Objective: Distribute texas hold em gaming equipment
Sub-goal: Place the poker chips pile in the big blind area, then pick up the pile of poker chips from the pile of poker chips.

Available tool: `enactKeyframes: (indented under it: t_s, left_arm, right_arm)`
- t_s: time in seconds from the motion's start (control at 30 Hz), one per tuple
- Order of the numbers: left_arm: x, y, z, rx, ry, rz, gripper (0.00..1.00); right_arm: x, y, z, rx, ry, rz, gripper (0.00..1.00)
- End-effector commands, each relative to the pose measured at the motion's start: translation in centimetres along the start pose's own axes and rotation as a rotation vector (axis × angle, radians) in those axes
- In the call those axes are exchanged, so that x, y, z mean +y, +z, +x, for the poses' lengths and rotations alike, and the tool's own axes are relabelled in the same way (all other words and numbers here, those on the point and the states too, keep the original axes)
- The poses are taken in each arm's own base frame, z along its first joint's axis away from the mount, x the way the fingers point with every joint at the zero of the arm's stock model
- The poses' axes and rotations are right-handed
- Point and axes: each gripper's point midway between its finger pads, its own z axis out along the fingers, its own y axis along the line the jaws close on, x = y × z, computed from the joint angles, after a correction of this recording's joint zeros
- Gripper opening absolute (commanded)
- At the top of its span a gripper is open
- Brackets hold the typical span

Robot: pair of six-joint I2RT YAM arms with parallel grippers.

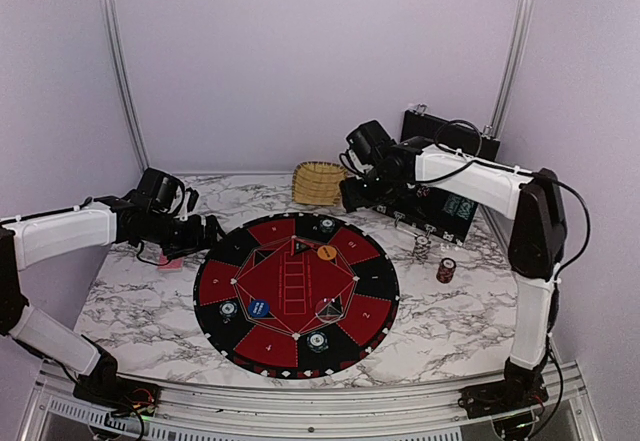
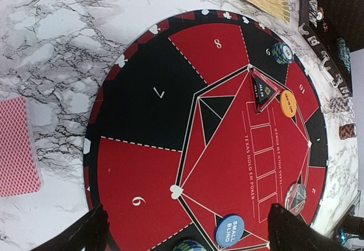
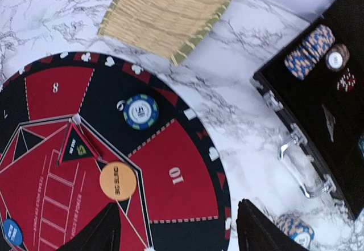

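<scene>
The left gripper (image 2: 186, 217) hangs by the left edge of the mat (image 2: 148, 108), jaws wide with nothing between them. The right gripper (image 3: 179, 208) hovers over the mat's far-right part, jaws also well apart and empty.

A teal chip (image 3: 140, 112) lies flat in the black segment marked 9. The orange disc (image 3: 118, 182) (it reads BIG BLIND) lies just inward of it, near a small triangular marker (image 3: 77, 147). The blue disc (image 2: 230, 230), lettered SMALL BLIND, sits on the mat's near-left side. The top view shows two more teal chips on the near segments: one (image 1: 229, 310) just left of the blue disc, another (image 1: 317, 341) by the near edge. A pale disc (image 1: 328, 309), too blurred to read, rests near-right of centre.

The cards (image 2: 17, 147) lie red backs up on the table (image 2: 51, 40), off the mat's left edge. Right of the mat two stacks stand on the table, close but apart: a teal stack (image 1: 422, 248) and a dark red stack (image 1: 446, 270). More chips (image 3: 310, 52) sit in the open black case (image 3: 318, 120) at the far right. The basket (image 3: 170, 12) lies beyond the mat.
</scene>
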Motion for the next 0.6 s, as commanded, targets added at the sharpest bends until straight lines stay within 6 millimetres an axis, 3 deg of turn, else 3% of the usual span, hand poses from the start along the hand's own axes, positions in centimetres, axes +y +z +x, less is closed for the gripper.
enactKeyframes:
  t_s: [0.0,0.13,0.27,0.4,0.57]
  left_arm:
    - [-0.7,-0.8,-0.6,-0.034,0.001,0.001,0.99]
    - [-1.2,-0.8,-0.6,-0.035,0.000,-0.006,0.99]
    - [-1.6,-0.7,-0.6,-0.037,-0.001,-0.010,0.99]
    - [-2.0,-0.7,-0.7,-0.036,0.003,-0.012,0.99]
    - [-2.3,-0.8,-0.8,-0.040,0.007,-0.018,0.99]
  right_arm:
    - [-3.2,-2.8,1.4,-0.041,0.077,0.058,0.68]
    - [-7.0,-3.4,5.3,0.010,0.123,0.116,0.68]
    - [-10.0,-3.7,7.6,0.035,0.163,0.157,0.68]
    - [-12.3,-2.8,9.3,0.063,0.202,0.168,0.70]
    - [-13.5,-1.5,10.1,0.087,0.228,0.171,0.72]
